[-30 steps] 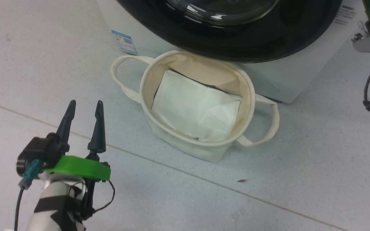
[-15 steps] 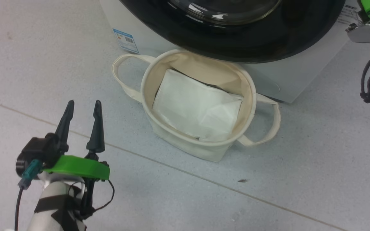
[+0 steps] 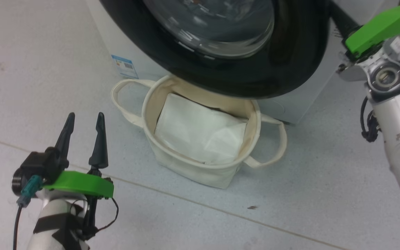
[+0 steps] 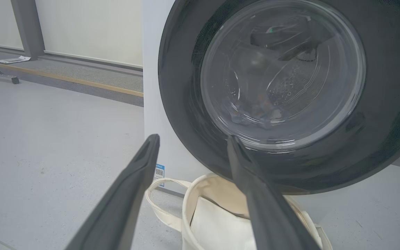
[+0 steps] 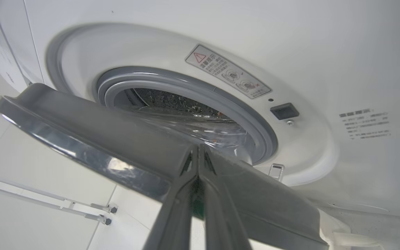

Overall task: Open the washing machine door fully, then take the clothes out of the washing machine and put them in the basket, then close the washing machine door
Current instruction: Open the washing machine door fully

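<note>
Grey floor [image 3: 290, 208] lies under the left arm [image 3: 56, 222], jaws apart, near basket [image 3: 193, 172].

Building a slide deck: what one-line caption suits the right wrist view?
Right gripper, fingers shut, at the inner face of the partly open washing machine door, grey gasket and drum behind.

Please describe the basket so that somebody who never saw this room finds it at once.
Look for the large white washing machine, whose round black door stands partly open. On the floor just below that door sits the basket, a round cream canvas bin. Its two loop handles and the folded white sheet inside set it apart.
</note>
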Motion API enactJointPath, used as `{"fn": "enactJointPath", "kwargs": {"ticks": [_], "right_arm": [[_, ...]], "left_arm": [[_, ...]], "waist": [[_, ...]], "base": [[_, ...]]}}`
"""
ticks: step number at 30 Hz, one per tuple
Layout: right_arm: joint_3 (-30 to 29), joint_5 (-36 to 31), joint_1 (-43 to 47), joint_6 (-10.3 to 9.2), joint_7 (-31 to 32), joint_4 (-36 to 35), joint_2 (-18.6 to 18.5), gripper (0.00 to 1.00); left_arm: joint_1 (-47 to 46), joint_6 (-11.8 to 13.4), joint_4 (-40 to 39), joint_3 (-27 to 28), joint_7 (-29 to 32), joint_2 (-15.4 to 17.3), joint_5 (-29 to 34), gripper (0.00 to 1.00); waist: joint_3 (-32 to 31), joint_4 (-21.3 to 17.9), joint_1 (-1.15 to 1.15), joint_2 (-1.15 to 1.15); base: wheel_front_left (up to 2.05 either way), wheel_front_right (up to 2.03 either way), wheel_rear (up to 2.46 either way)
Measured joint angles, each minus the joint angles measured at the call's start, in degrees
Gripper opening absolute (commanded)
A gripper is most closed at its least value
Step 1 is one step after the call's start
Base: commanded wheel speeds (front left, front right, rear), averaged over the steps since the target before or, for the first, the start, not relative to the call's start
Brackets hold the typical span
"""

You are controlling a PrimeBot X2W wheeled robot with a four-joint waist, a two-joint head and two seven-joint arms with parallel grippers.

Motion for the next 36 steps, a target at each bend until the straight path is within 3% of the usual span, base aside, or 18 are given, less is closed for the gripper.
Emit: {"fn": "enactJointPath", "kwargs": {"ticks": [22,36], "right_arm": [[10.56,7.16,9.99,0.00,4.00,-10.66,0.10,0.00],[18.86,11.68,16.24,0.02,8.86,-21.00,0.85,0.00]], "left_arm": [[3.77,-0.12,1.81,1.12,0.00,-0.03,0.89,1.00],[6.02,-0.12,2.79,2.20,0.00,0.14,0.89,1.00]], "waist": [[-6.77,-1.99,0.00,0.00],[-10.45,-2.65,0.00,0.00]], "base": [[0.00,0.00,0.00],[0.00,0.00,0.00]]}}
